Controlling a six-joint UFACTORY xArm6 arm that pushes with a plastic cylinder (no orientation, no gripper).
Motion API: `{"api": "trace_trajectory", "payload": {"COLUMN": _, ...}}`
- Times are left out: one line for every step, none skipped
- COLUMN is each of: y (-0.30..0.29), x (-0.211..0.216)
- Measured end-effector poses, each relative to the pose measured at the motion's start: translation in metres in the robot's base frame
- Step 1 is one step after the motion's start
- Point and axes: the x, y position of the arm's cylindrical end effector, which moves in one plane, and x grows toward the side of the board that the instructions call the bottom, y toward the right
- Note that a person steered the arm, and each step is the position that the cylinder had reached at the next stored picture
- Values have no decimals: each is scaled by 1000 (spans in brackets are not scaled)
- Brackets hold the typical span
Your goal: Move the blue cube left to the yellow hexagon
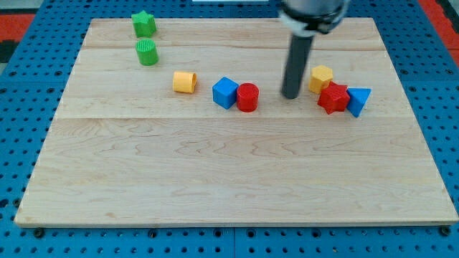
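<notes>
My tip (290,96) down on wooden board (215,179), no jaws on it, just plain rod, touching no block. Blue cube (224,93) sits near board middle, touching red cylinder (247,97) on its right. Tip between that red cylinder and yellow hexagon (320,78), closer to hexagon. Red star (333,98) just below hexagon, blue triangle (358,101) pressed against star's right. Yellow cylinder (184,82) left of blue cube. Green star (143,24) and green cylinder (147,52) up top left.
</notes>
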Motion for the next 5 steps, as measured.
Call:
{"api": "trace_trajectory", "payload": {"y": -64, "x": 79}}
{"api": "trace_trajectory", "payload": {"y": -146, "x": 52}}
{"api": "trace_trajectory", "payload": {"y": -177, "x": -21}}
{"api": "trace_trajectory", "payload": {"y": -68, "x": -28}}
{"api": "trace_trajectory", "payload": {"y": 19, "x": -6}}
